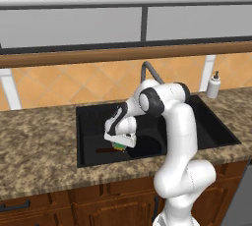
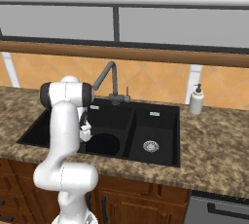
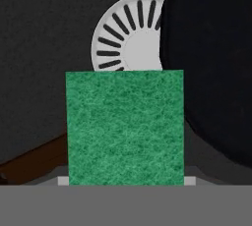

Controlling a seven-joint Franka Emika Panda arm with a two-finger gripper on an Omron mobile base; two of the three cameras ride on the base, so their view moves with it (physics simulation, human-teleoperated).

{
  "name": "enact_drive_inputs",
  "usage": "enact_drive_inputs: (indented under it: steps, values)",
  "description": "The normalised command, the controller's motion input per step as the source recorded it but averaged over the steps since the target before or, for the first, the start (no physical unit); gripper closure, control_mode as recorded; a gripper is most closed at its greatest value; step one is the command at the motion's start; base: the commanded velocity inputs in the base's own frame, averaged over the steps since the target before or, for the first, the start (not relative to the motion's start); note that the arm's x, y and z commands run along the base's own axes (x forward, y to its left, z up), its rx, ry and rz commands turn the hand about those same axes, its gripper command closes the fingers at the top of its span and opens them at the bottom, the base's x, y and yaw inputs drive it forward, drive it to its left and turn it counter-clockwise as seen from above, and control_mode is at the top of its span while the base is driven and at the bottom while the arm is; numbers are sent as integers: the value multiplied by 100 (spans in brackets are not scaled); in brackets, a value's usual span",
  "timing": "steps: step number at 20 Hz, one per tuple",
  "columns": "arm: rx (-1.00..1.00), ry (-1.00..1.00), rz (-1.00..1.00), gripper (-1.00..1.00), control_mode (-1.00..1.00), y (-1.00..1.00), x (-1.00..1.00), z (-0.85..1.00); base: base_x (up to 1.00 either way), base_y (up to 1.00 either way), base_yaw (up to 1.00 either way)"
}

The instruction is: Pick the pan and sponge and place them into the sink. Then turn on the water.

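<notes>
My gripper [image 1: 119, 141] hangs low inside the large basin of the black sink [image 1: 86, 122], shut on the sponge [image 1: 118, 146]. In the hand view the sponge's green face [image 3: 125, 127] sits square between the fingertips, in front of the round silver drain [image 3: 125, 43]. The black pan [image 3: 211, 63] lies on the basin floor just right of the sponge, and its brown handle [image 3: 29, 163] runs out at the lower left. From the base cameras the pan [image 1: 147, 146] [image 2: 103, 145] rests near the front of that basin. No water runs from the faucet [image 1: 146, 70].
The dark gooseneck faucet [image 2: 109, 74] stands behind the sink divider. A white soap dispenser [image 2: 196, 100] sits on the granite counter to the right. The smaller basin has its own drain [image 2: 151, 145]. My arm's elbow rises over the sink's front edge.
</notes>
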Motion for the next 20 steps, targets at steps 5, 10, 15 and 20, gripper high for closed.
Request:
enact_drive_inputs:
  steps: [5,10,15,20]
  values:
    - [0,-2,0,100,-100,0,16,-8,0,0,0]
    - [0,0,0,100,-100,0,7,-6,0,0,0]
    - [0,0,0,100,-100,0,0,-4,0,0,0]
    - [0,0,0,-100,-100,0,0,-1,0,0,0]
